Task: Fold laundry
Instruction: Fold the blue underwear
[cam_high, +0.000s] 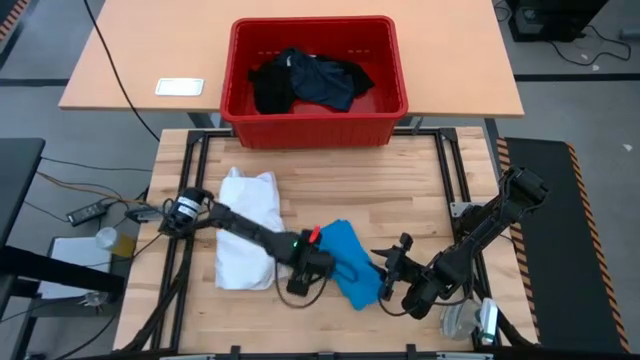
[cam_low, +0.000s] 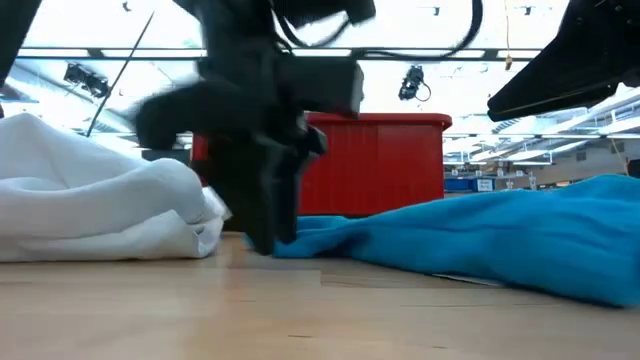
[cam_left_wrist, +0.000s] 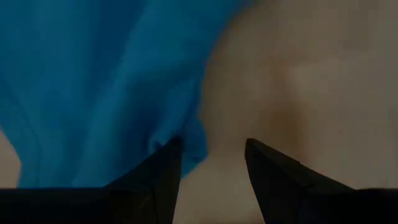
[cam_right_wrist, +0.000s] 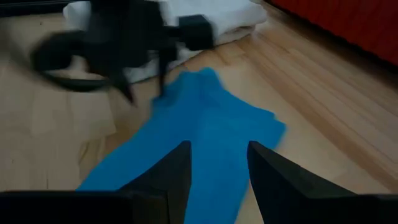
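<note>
The small bright blue cloth piece (cam_high: 347, 262) lay folded and askew on the pale wooden slatted table (cam_high: 400, 190), just beside the folded white cotton shirt (cam_high: 248, 228), while the dark garments (cam_high: 305, 80) waited in the red plastic crate (cam_high: 390, 100) at the far edge; the step in hand looked like the blue piece's straightening, with the white shirt seemingly finished. The left gripper (cam_high: 303, 280) was down at the blue cloth's edge nearest the shirt; in its wrist view the two dark fingers (cam_left_wrist: 163, 168) stood parted, one touching the hem and bare wood showing between them, so nothing was grasped. The right gripper (cam_high: 393, 272) hung at the opposite edge, its fingers (cam_right_wrist: 171, 171) likewise apart over blue cloth and clear of it. The next move probably called for the left gripper to push the folded piece straight beside the white shirt.
</note>
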